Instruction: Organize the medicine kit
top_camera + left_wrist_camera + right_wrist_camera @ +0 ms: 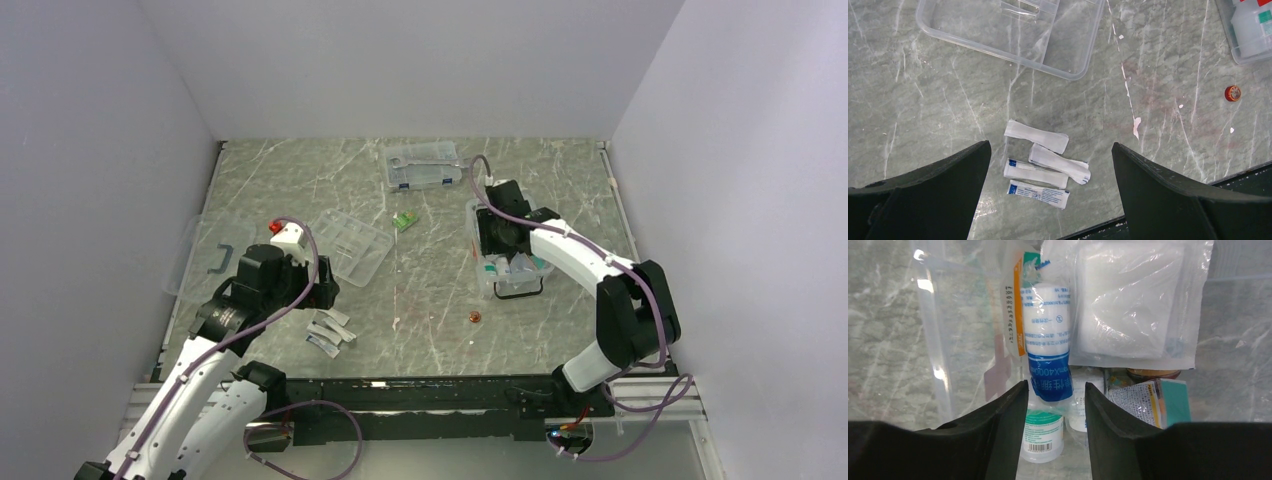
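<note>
The clear medicine kit box (482, 272) stands right of centre, and my right gripper (497, 232) reaches down into it. In the right wrist view the right gripper (1055, 385) is open. The blue end of a wrapped bandage roll (1049, 340) lies loose between its fingers, beside a gauze packet (1133, 305) and over a green-labelled bottle (1043, 432). My left gripper (1050, 144) hangs wide open above several white packets (1045, 165) near the front edge. The divided tray (352, 245) and the handled lid (208, 258) lie at the left.
A flat clear case with blue latches (423, 167) sits at the back. A small green packet (404, 221) lies mid-table and a red cap (474, 317) in front of the kit box.
</note>
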Motion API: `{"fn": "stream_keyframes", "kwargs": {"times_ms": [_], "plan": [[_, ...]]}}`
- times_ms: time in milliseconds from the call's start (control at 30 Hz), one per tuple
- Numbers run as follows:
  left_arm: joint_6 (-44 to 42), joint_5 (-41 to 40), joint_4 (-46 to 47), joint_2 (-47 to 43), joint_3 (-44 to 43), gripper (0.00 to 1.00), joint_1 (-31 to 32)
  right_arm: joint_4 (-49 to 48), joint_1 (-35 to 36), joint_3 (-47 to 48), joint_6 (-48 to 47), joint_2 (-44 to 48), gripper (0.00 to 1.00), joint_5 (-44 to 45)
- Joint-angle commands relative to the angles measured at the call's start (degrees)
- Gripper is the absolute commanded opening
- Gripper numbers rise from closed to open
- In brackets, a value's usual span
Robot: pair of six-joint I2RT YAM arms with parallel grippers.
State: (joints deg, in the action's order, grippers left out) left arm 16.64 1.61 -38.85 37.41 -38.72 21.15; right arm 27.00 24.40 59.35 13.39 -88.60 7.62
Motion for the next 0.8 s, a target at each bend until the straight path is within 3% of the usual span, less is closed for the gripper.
{"fn": "stream_keyframes", "kwargs": {"times_ms": [0,233,500,767], "plan": [[-0.3,-0.2,0.7,0.2,-2.6,0.99,0.0,0.8,0.0,4.2,1.0,3.7,0.5,1.6],[-0.3,-0.2,0.5,0.4,-2.8,0.99,0.0,3.2,-0.1,7.9,-0.9,8.0,0.59,7.5],[0.0,-0.8,0.5,-0.8,-2.6,0.99,0.0,2.5,-0.5,13.0,1.2,11.9,0.58,12.0],[-0.2,-0.6,0.5,-1.0,-2.6,0.99,0.0,0.8,-1.1,16.6,0.9,15.3,0.59,0.9]]}}
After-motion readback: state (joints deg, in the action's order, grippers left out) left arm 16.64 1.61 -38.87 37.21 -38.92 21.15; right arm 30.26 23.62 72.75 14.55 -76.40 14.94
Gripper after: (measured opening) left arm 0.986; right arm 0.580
